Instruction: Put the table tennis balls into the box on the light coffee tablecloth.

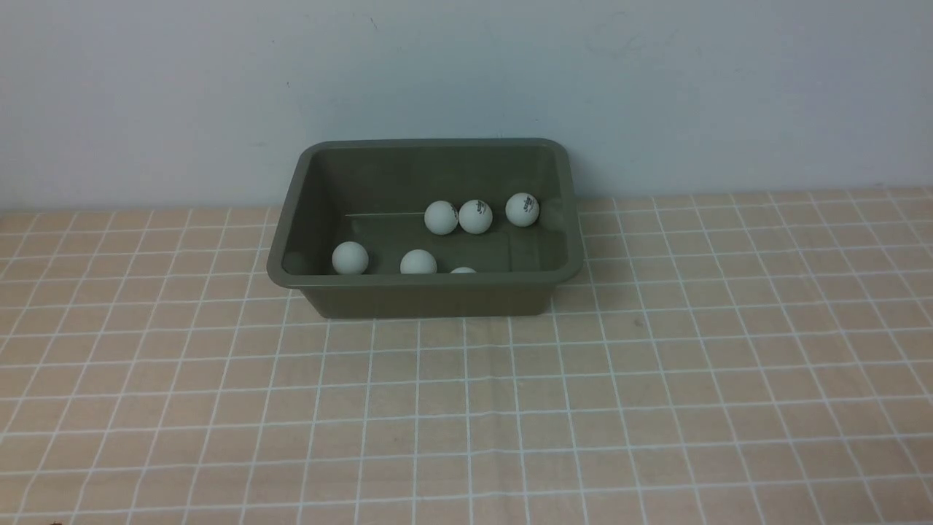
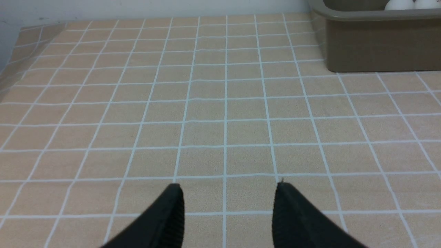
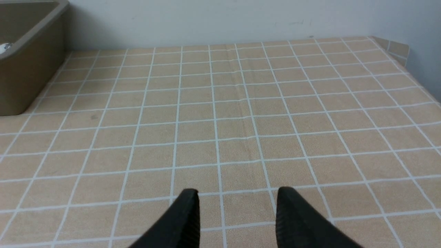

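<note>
Six table tennis balls [image 1: 477, 216] and every one of them sits inside the box [image 1: 426, 295], that olive-grey tub standing on the light coffee tablecloth [image 1: 656, 408] close to the pale wall [image 1: 466, 73] at the back. Three balls line up along the far wall of the tub: two of them touching side by side, the third just beside them toward the right wall, dark print showing on a couple. Three more lie along the near wall, one toward the left corner, one near the centre, and the last one barely peeking over the near rim. From the front, neither arm shows at all. Over to the left wrist camera: the left gripper [image 2: 225, 193] hangs above bare checked cloth, its two black fingers [image 2: 168, 220] spread apart with only tablecloth between them, grasping nothing, the tub well off to one side with the tops of two white balls visible over its rim. On the right wrist camera it is the same picture: the right gripper [image 3: 237, 198] stands released, fingers parted over the grid, hands empty, with a corner of the tub at the far edge.
</note>
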